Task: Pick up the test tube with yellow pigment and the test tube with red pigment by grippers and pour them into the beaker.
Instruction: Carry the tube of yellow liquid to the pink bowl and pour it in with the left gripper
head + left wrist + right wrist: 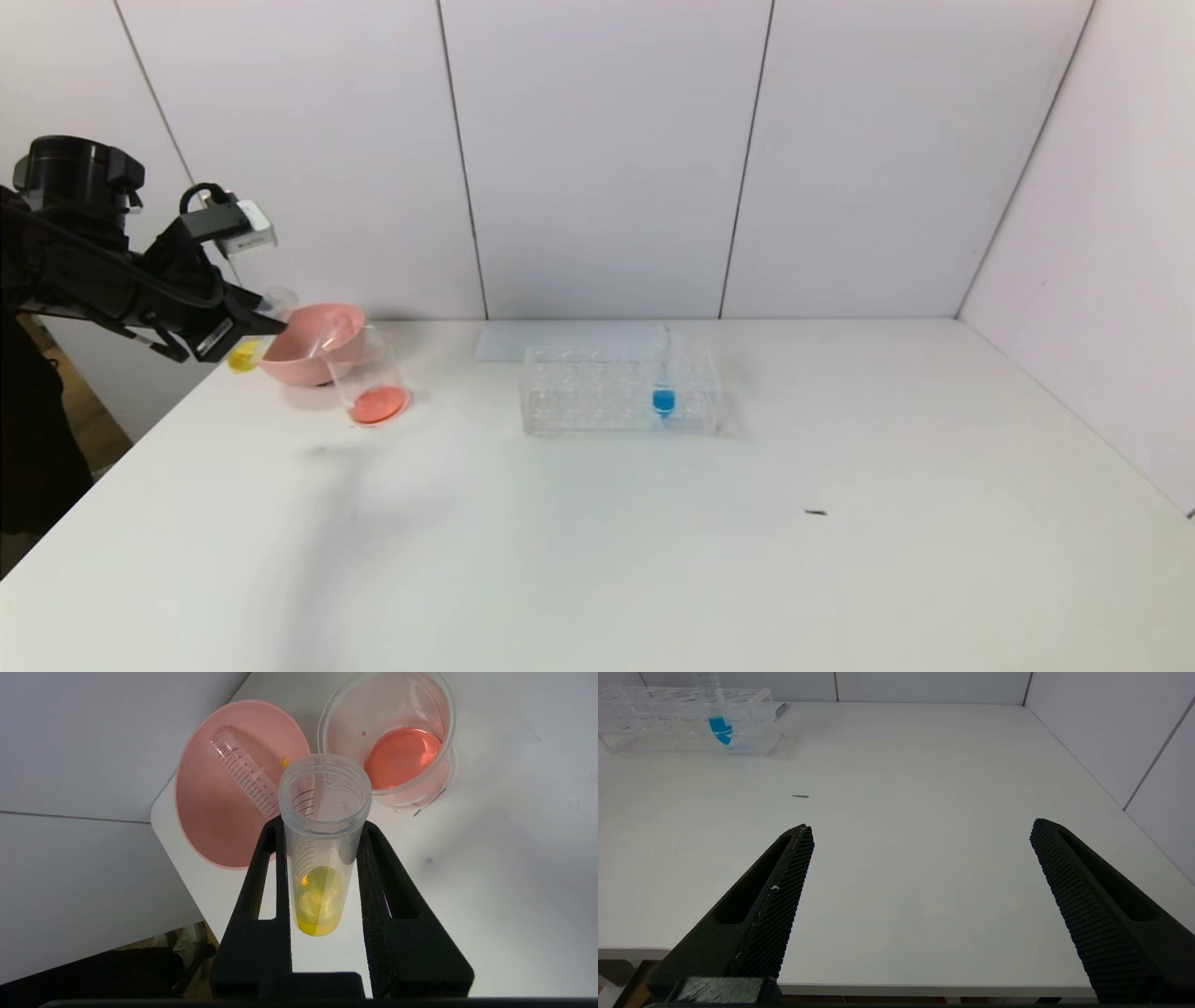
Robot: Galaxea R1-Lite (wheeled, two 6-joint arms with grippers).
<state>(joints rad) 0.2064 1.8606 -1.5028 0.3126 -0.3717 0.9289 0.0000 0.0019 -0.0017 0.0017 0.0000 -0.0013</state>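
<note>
- Left gripper (322, 830) at the table's far left pinches the yellow tube (320, 858) between its jaws, beside the beaker (397, 746).
- Right gripper (922, 835) jaws spread, nothing between.

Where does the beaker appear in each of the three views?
Head view: the beaker stands at the table's far left, touching the pink bowl in front.
Left wrist view: beaker in the upper right, red liquid inside, beside the bowl.
Right wrist view: not in it.
Shared landmark: the pink bowl, in the head and left wrist views.
</note>
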